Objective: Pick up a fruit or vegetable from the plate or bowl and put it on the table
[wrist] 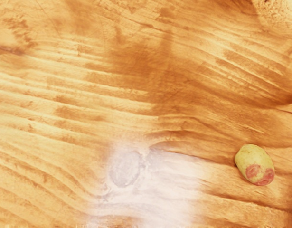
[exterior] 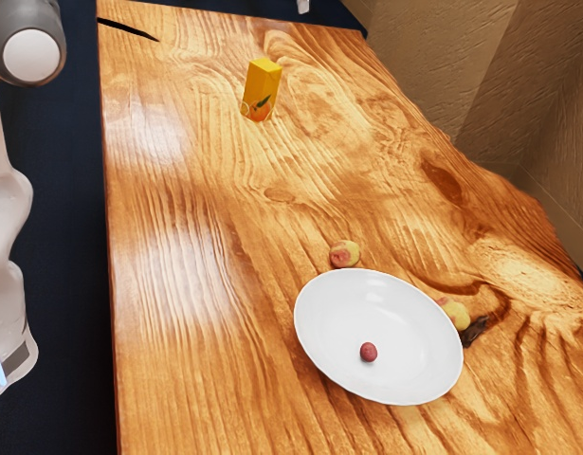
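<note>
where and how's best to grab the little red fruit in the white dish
I'd grip the red fruit round its middle, across two opposite sides, coming straight down from above. It looks small and nearly round, so no side seems favoured, and it lies inside the open dish with nothing over it; a low sideways approach would likely meet the rim.

a yellow carton [exterior: 262,83] stands upright, well apart from a tan wall [exterior: 433,57].

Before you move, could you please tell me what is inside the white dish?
What looks like one small, round, reddish fruit lies inside the white dish. The patch directly beneath the fruit is covered, so I cannot see that.
</note>
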